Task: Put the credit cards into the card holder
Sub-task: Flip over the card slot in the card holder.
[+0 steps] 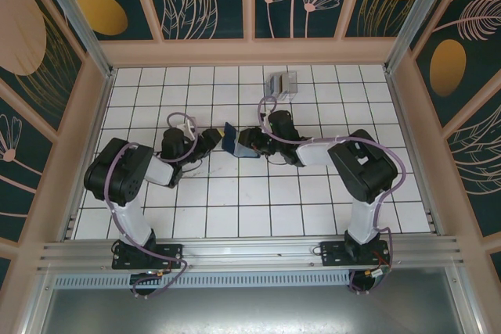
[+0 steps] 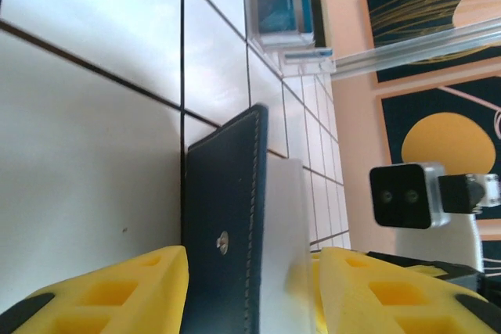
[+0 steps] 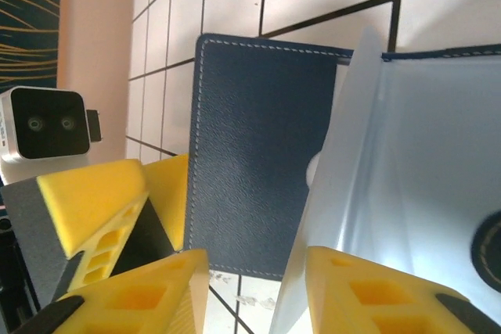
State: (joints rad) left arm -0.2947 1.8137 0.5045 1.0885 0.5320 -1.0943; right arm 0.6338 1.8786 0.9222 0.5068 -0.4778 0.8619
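The navy card holder [image 1: 232,140] stands half open on the tiles between both grippers. My left gripper [image 1: 212,141] is part open around its dark stitched flap [image 2: 223,217], with yellow fingers [image 2: 117,291] on either side. A pale sheet [image 2: 286,224] lies against that flap; I cannot tell whether it is a card or the inner face. In the right wrist view the navy panel [image 3: 258,154] stands upright and the pale blue inner face [image 3: 423,162] rises beside it. My right gripper [image 3: 254,295] is open, the pale edge between its fingers. Credit cards [image 1: 282,84] sit in a clear stand behind.
The clear stand [image 2: 283,9] is near the back wall, about two tiles beyond the right gripper. Peach walls and aluminium rails [image 1: 78,21] box in the white tiled floor [image 1: 235,201]. Open tiles lie in front of both arms.
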